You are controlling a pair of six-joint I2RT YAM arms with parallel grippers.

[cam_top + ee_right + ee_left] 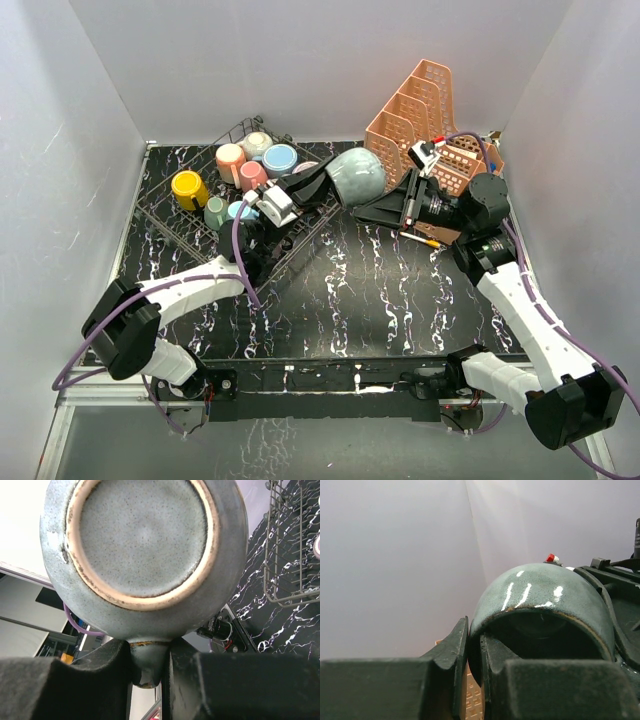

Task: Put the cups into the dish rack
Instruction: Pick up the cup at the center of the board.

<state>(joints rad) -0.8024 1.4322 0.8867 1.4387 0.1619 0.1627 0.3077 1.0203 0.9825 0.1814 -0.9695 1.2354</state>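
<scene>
The left gripper (320, 184) is pinching the rim of the grey-green mug (357, 172), and the right gripper (366, 207) is clamping its handle (base facing right). The mug is hanging just right of the dish rack (236, 130).

The left arm (190, 285) hides the dish rack's (230, 132) near corner from above.

The cup (358, 172) is speckled grey-green; the table (380, 295) black with white veins.

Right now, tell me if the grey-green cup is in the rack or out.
Out. The cup hangs in the air right of the rack, left gripper pinching its rim, right gripper closed on its handle.
</scene>
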